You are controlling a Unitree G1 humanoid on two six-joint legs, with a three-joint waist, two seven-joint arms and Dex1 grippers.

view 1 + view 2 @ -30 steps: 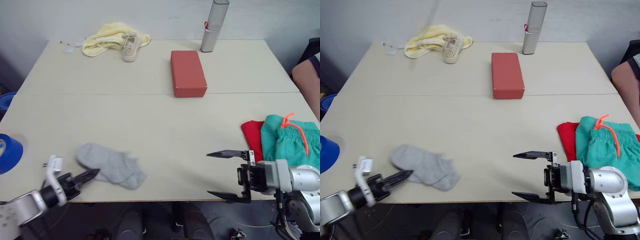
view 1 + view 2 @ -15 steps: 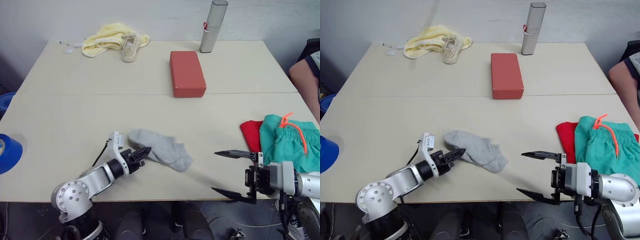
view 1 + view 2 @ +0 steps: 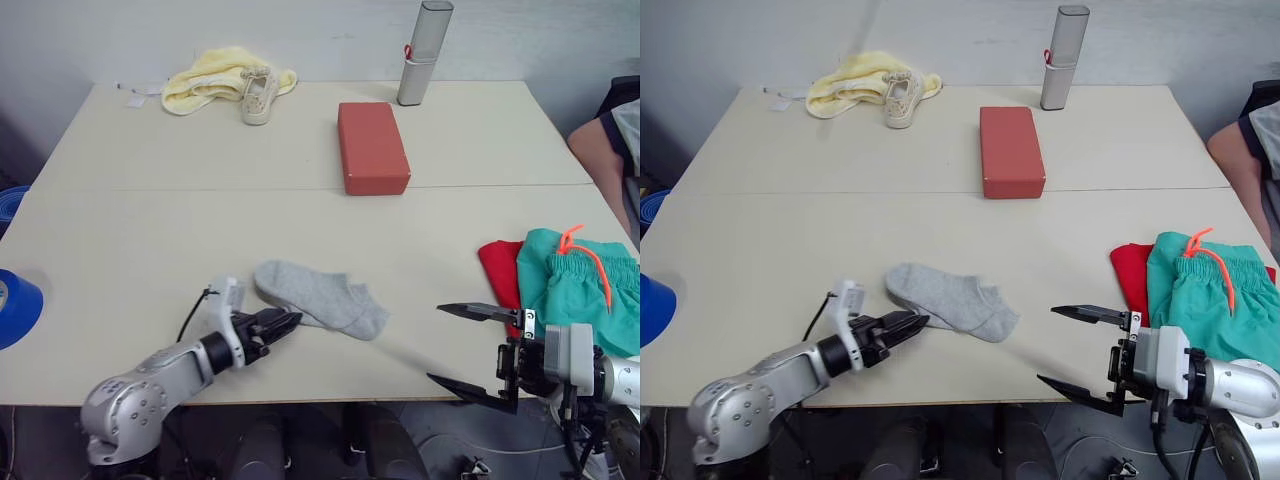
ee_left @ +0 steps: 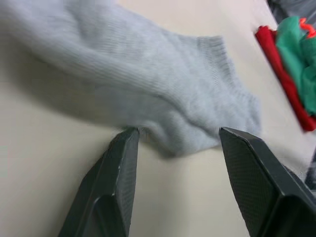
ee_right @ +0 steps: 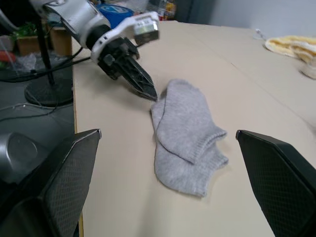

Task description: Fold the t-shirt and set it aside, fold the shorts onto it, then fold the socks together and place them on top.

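Two grey socks (image 3: 322, 298) lie overlapped as one flat bundle on the table (image 3: 180, 230), slightly left of centre in the lower half of the left eye view. We note the left gripper (image 3: 281, 323) at the bundle's lower-left edge, its arm reaching in from the lower left corner of the frame. In the left wrist view its fingers (image 4: 114, 187) stand apart, with the sock cloth lying just ahead of the tips and none of it pinched between them; we cannot tell whether the tips touch the cloth. We note the right gripper (image 3: 472, 348) at the lower right of the frame, over the front table edge, jaws spread wide and holding nothing; the right wrist view shows its two fingers (image 5: 49, 192) far apart, with the socks well ahead of them. We record the red t-shirt (image 3: 503, 272) at the right edge of the table, middle right of the frame, folded, with the teal shorts (image 3: 565, 285) lying on top of it and the orange drawstring (image 3: 592, 258) trailing across the shorts. In the upper half of the frame we find a brick-red box (image 3: 372, 147) at centre, a yellow towel (image 3: 208, 80) and a beige sneaker (image 3: 256, 96) at upper left, and a grey upright case (image 3: 423, 52) at upper centre-right. A person's arm (image 3: 600, 165) shows at the right edge.
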